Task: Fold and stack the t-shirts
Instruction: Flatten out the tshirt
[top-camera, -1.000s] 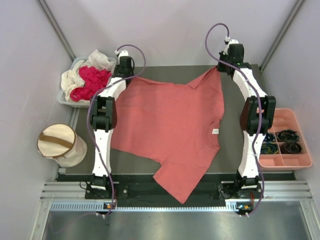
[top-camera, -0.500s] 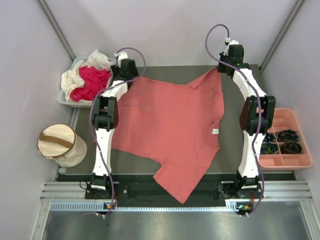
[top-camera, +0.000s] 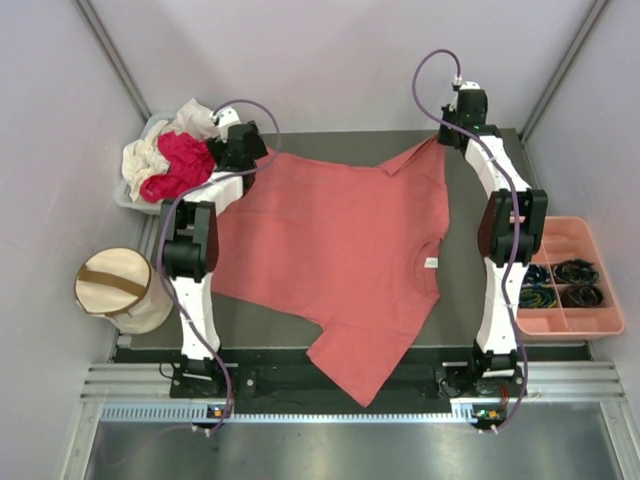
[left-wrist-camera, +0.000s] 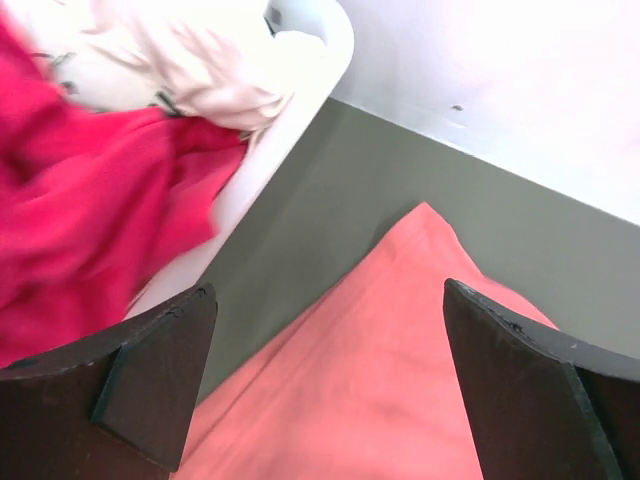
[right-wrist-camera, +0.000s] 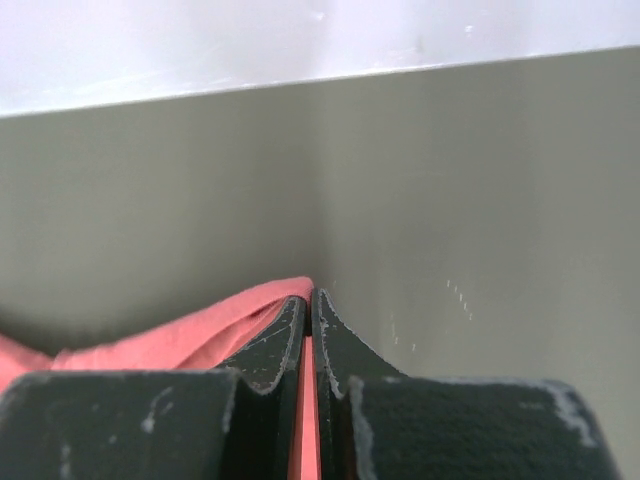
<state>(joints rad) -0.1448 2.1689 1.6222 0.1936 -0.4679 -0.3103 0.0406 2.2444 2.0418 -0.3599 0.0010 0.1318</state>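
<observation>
A large salmon-pink t-shirt (top-camera: 340, 250) lies spread on the dark table, its white neck label (top-camera: 431, 263) towards the right. My left gripper (top-camera: 257, 155) hovers open over the shirt's far left corner (left-wrist-camera: 420, 300), holding nothing, with cloth showing between its fingers (left-wrist-camera: 150, 370). At the far right corner my right gripper (top-camera: 441, 140) is shut on the shirt's edge (right-wrist-camera: 200, 335), and a strip of pink cloth is pinched between the jaws. A magenta-red t-shirt (top-camera: 178, 165) and a cream-white one (top-camera: 195, 120) lie heaped in a grey bin (top-camera: 128, 200) at the far left.
A cream drum-shaped fabric bin (top-camera: 118, 288) with a brown strap stands left of the table. A salmon-pink compartment tray (top-camera: 590, 235) holding dark coiled items sits at the right. Walls close in the back and both sides. The shirt's lower sleeve hangs over the table's near edge (top-camera: 260, 348).
My left gripper has opened and let go of the shirt's far left corner. It has swung left towards the grey bin. The right arm has not moved.
</observation>
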